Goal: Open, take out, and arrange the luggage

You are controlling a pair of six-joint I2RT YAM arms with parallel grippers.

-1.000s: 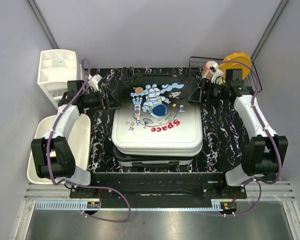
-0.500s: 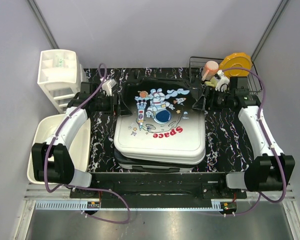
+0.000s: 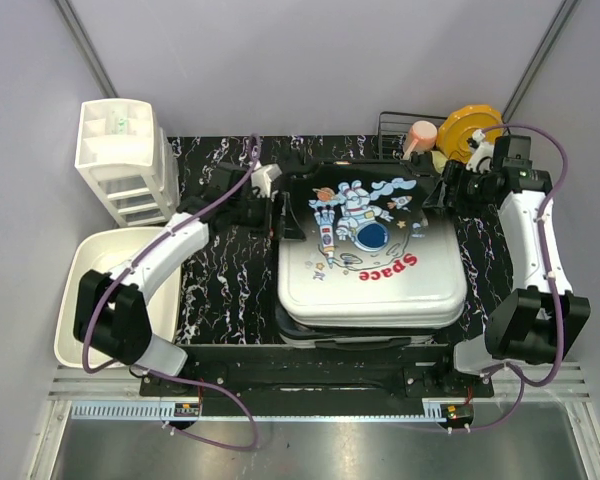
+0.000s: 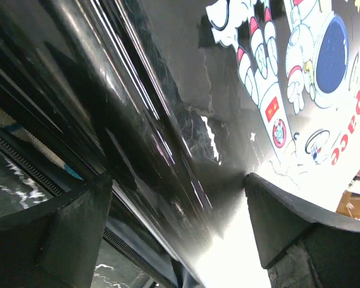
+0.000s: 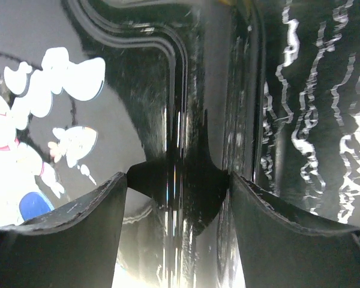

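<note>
Luggage lid down, one gripper at each far corner
The luggage [image 3: 375, 275] lies flat, print up, toward the right front of the desk [image 3: 225, 285]. Left gripper [image 3: 283, 216] fingers spread at its far left corner; right gripper [image 3: 437, 193] fingers spread astride the far right rim

The luggage [image 3: 372, 285] sits farther toward the right arm's side than a second ago, and nearer that arm's base. The left gripper [image 3: 282, 215] travels with it, so the left arm stretches out longer from its own base and crosses less of the white tub [image 3: 80, 300]. The right gripper [image 3: 439, 192] is drawn back toward its own side, with that arm folded in tighter.
</note>
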